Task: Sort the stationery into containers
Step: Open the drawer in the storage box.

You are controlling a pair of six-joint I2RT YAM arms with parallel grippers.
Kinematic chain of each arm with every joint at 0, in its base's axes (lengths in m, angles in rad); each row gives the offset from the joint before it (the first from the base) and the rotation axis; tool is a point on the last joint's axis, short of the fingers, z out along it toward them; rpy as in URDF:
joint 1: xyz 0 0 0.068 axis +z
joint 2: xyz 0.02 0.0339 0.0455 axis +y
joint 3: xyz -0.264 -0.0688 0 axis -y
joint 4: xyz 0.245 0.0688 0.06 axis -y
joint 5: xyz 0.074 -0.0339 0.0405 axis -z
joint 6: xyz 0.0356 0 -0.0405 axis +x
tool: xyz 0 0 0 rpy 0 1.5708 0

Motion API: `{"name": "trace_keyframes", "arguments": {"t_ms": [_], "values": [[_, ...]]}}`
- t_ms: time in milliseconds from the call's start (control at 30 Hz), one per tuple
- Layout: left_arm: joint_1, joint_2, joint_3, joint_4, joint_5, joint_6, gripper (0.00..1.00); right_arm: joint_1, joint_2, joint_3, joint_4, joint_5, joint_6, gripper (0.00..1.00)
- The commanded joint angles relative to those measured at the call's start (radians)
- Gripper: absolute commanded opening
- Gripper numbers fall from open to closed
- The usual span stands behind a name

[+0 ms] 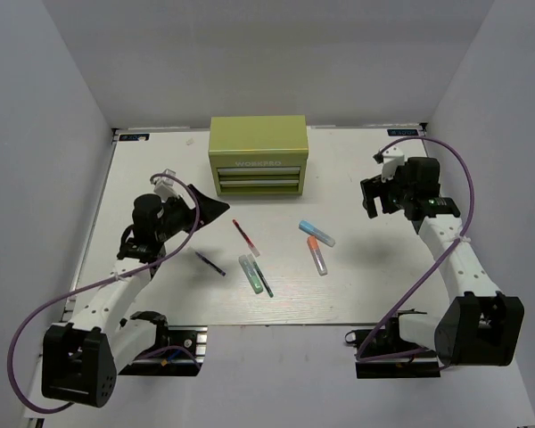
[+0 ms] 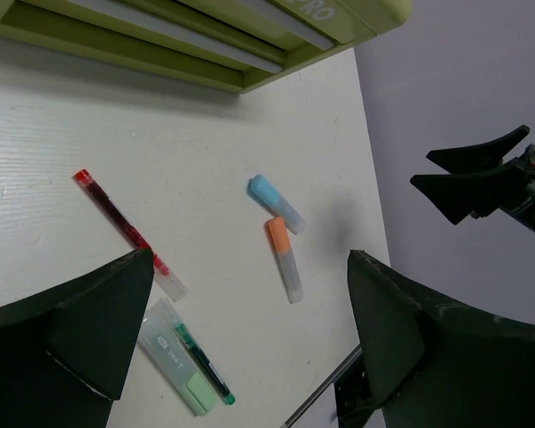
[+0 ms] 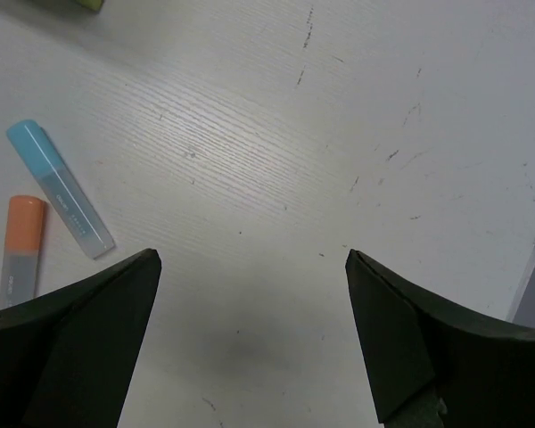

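Observation:
The olive tool chest [image 1: 257, 154] stands at the back of the table with both front drawers shut. Before it lie a red pen [image 1: 245, 237], a dark blue pen [image 1: 210, 264], a pale green marker [image 1: 248, 270] beside a teal-green pen [image 1: 263, 281], a light blue marker [image 1: 316, 234] and an orange-capped white marker [image 1: 316, 255]. My left gripper [image 1: 209, 203] hovers open left of the red pen [image 2: 116, 217], holding nothing. My right gripper [image 1: 372, 198] is open over bare table, right of the light blue marker [image 3: 61, 189] and the orange-capped marker [image 3: 20, 250].
White walls close in the table on the left, back and right. The near table edge [image 1: 276, 323] runs just below the pens. Purple cables [image 1: 446, 259] loop beside both arms. The chest's corner [image 2: 205, 36] shows at the top of the left wrist view.

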Motion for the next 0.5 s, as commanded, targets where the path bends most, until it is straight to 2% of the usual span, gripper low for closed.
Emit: {"name": "trace_keyframes", "arguments": {"t_ms": [0,133,167,233,267,300,367,400,433,467], "values": [[-0.028,0.020,-0.005,0.089,-0.016,-0.050,1.00,0.001,0.024,0.075,0.002,-0.018,0.000,0.90],[-0.084,0.062,-0.005,0.112,-0.063,-0.075,1.00,0.001,0.003,0.106,-0.047,-0.140,-0.154,0.90],[-0.093,0.071,0.006,0.112,-0.072,-0.084,1.00,0.001,0.003,0.110,-0.061,-0.247,-0.220,0.90],[-0.118,0.111,0.018,0.132,-0.086,-0.095,1.00,0.010,-0.014,0.127,-0.072,-0.292,-0.260,0.90],[-0.118,0.126,0.030,0.132,-0.101,-0.095,0.98,0.010,-0.017,0.136,-0.073,-0.375,-0.289,0.90],[-0.135,0.143,0.030,0.160,-0.111,-0.105,0.95,0.010,-0.022,0.145,-0.066,-0.404,-0.300,0.86],[-0.150,0.195,0.049,0.183,-0.134,-0.133,0.77,0.022,-0.037,0.153,-0.044,-0.493,-0.352,0.55],[-0.165,0.215,0.049,0.203,-0.154,-0.142,0.69,0.030,-0.039,0.155,-0.032,-0.533,-0.369,0.43],[-0.179,0.235,0.062,0.203,-0.164,-0.161,0.52,0.050,-0.034,0.164,-0.027,-0.544,-0.397,0.34],[-0.179,0.275,0.078,0.213,-0.178,-0.171,0.45,0.065,-0.027,0.181,-0.017,-0.567,-0.420,0.34]]}}
